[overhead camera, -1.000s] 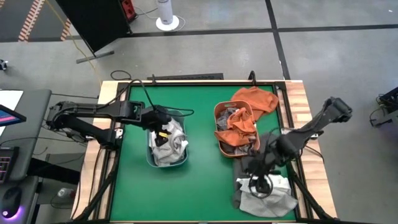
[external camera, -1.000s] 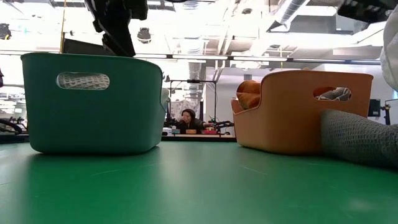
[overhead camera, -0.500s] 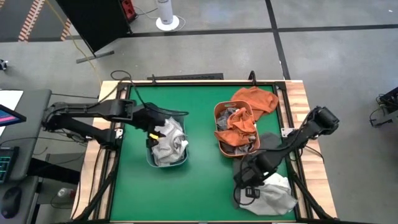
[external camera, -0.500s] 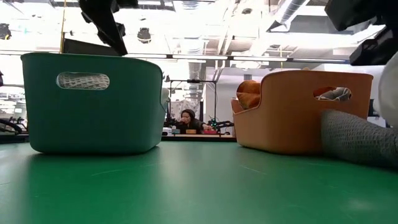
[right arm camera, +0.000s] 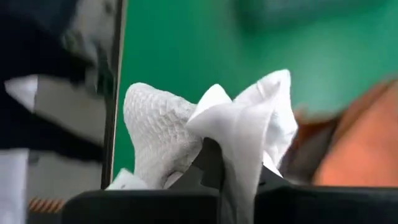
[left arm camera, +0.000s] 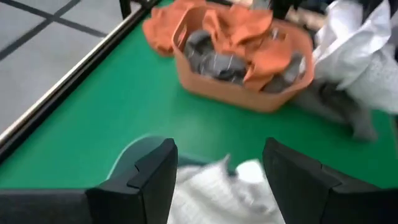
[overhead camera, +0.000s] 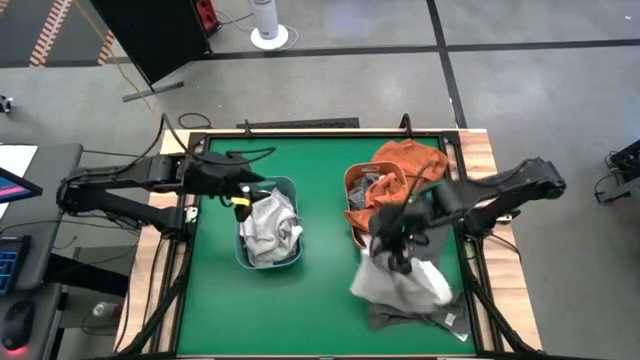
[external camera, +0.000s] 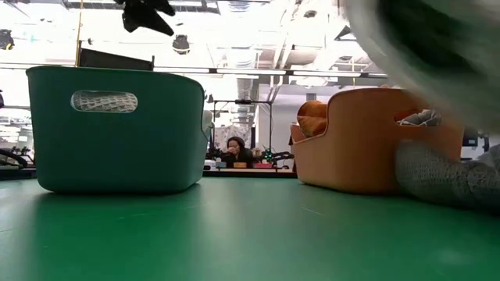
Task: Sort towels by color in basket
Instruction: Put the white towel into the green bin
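A white towel (overhead camera: 400, 283) is pinched between the closed fingers of the right gripper (overhead camera: 392, 247) and held lifted over the green table (overhead camera: 320, 210), just beside the orange basket (overhead camera: 352, 200) holding rust-orange and grey towels. The left gripper (overhead camera: 240, 190) is held with its fingers spread apart above the far rim of the teal basket (overhead camera: 243, 256), in which pale towels are piled.

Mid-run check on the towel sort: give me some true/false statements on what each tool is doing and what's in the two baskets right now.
1. The right tool is shut on a white towel lifted off the table. True.
2. The left tool holds a towel. False: it is open and empty, above the green basket.
3. The orange basket holds rust-orange and grey towels. True.
4. The green basket is empty. False: pale towels lie in it.
5. A rust-orange towel lies outside the orange basket. True.
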Robot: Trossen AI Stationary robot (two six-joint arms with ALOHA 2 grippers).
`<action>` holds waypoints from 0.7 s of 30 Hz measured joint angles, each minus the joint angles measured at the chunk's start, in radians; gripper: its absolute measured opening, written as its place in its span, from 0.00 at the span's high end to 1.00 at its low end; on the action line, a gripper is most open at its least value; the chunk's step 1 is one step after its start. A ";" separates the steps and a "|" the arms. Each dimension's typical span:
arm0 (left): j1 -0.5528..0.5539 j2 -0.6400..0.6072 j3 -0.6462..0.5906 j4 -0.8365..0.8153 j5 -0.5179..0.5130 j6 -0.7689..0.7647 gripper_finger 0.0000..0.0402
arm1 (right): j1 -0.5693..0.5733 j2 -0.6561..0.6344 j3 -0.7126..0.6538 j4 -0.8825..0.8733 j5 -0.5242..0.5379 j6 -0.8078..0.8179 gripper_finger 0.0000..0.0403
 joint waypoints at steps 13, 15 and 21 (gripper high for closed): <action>-0.019 -0.003 0.000 0.290 0.049 -0.056 0.44 | -0.198 0.010 0.232 0.563 -0.050 -0.342 0.93; -0.019 -0.002 0.000 0.310 0.049 -0.057 0.44 | -0.223 0.038 0.234 0.692 -0.049 -0.365 0.93; -0.018 -0.016 0.000 0.395 0.031 -0.023 0.44 | -0.284 0.137 0.231 0.742 -0.059 -0.329 0.93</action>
